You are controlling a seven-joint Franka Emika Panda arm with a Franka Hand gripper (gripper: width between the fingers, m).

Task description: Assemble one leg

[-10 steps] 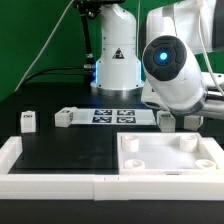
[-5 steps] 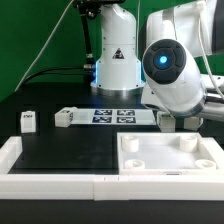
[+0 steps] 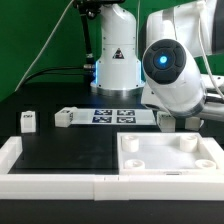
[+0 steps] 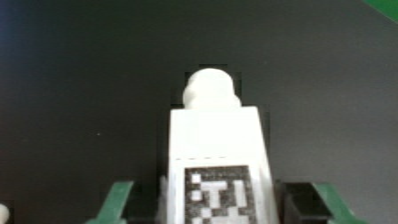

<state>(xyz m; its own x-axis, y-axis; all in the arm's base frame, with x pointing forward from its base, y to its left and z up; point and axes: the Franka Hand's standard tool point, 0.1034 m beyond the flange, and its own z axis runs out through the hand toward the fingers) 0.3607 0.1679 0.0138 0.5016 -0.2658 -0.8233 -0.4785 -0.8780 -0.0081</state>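
In the wrist view a white boxy leg (image 4: 217, 150) with a black-and-white tag and a rounded peg at its far end lies on the black table between my green fingertips (image 4: 125, 203). My gripper (image 4: 221, 208) straddles it, closed on its sides. In the exterior view the arm's big white wrist hides the gripper; the leg (image 3: 165, 120) shows just below it. Two more legs lie at the exterior view's left: both lying down (image 3: 66, 117).
The large white tray-like piece with corner sockets (image 3: 170, 168) lies at the front right of the exterior view. The marker board (image 3: 115, 116) lies by the robot base. A white raised border (image 3: 50, 172) runs along the front and left of the table.
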